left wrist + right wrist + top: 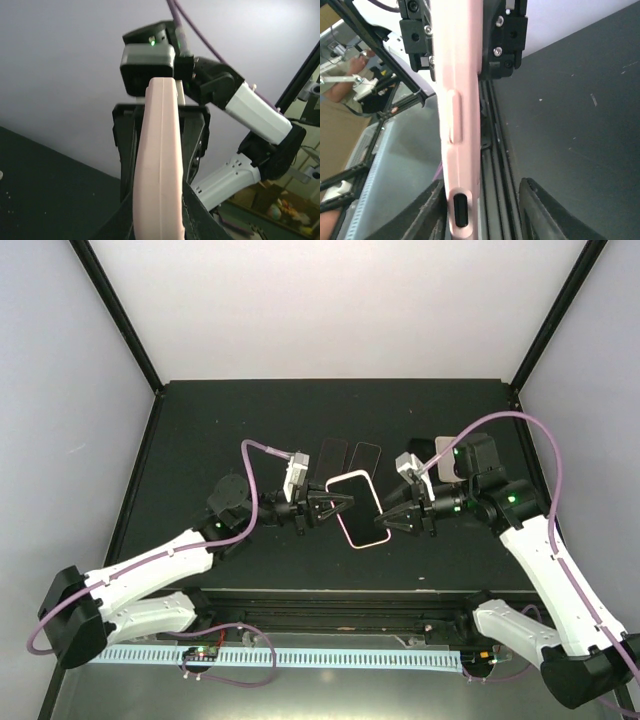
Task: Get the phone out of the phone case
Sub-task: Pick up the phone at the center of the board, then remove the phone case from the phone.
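Holding the pink phone case [157, 170] above the worktop [220, 430], the left gripper [343, 510] jaws are clamping it; the right gripper [392, 520] jaws are straddling it loosely (gap showing). The phone [358, 508] is sitting inside, so removal is still pending.

**Count of items, by kind**

- **Arms:** two are counted, the left arm [150, 570] and the right arm [550, 560].
- **Grippers:** two are counted, the left gripper [342, 510] and the right gripper [388, 520], with two fingers on each.
- **Case and phone:** one pink case [155, 175] is seen, and one phone [357, 508] is counted inside it.
- **Slabs:** two dark flat pieces are counted, one slab [330, 453] and a second slab [365, 456].
- **Cables:** two purple ones are seen, one cable [255, 502] and a second cable [520, 416].
- **Table:** one table [220, 430] is shown.
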Controlling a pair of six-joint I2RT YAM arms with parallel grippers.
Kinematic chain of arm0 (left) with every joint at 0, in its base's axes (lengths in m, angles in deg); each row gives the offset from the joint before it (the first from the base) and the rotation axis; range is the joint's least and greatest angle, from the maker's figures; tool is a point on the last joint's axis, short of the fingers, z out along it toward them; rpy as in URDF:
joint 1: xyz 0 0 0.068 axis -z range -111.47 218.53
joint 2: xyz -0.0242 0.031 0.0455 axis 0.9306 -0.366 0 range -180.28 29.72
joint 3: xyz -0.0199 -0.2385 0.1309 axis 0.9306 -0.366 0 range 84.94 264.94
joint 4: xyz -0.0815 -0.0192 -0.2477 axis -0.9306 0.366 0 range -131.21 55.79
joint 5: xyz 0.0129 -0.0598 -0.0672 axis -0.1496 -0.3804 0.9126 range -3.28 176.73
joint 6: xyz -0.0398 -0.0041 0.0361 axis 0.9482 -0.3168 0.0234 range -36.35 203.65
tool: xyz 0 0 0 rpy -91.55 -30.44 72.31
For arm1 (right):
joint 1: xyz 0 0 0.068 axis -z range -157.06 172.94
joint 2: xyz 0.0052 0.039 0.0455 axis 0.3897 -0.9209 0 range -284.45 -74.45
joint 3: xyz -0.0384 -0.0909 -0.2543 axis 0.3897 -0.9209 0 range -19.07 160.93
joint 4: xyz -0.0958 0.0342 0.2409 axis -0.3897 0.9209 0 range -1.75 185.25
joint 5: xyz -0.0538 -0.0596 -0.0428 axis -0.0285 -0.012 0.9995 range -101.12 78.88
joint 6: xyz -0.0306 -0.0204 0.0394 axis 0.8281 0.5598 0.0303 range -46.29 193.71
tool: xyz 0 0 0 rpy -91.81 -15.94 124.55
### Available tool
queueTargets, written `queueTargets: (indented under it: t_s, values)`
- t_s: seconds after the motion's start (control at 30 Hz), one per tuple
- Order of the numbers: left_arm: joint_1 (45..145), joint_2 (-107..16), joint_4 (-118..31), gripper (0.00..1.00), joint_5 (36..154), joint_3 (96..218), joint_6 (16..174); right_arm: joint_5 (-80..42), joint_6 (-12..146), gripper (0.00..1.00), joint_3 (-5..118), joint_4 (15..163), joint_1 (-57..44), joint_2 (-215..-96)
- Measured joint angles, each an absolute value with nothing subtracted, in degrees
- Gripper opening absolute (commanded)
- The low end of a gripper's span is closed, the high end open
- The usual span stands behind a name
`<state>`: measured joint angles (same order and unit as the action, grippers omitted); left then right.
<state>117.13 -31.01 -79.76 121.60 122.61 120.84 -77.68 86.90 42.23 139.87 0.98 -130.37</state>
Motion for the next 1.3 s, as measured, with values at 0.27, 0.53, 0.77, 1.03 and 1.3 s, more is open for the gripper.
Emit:
queueTargets:
  t_s: [0.27, 0.53, 0.77, 1.03, 1.3]
  values:
    - [112.35, -26.20, -66.16, 0.02, 130.17, 127.42, 116.40, -73.79, 101.98, 0.67, 49.25, 150.42, 1.05, -130.96]
    - [112.04, -20.69, -63.06, 0.02, 135.56, 127.88, 114.91, -69.35, 115.60, 0.56, 49.42, 159.67, -2.54, -130.18]
    - [111.97, -20.87, -63.23, 0.01, 135.43, 127.88, 115.48, -67.63, 117.09, 0.55, 49.88, 160.57, -6.91, -130.09]
    - [111.97, -23.62, -66.14, 0.02, 134.78, 127.88, 117.54, -67.45, 112.85, 0.45, 52.00, 157.31, -9.62, -130.68]
    - [111.56, -25.57, -68.30, 0.02, 134.91, 127.92, 118.72, -67.65, 112.89, 0.31, 53.46, 156.81, -11.17, -133.45]
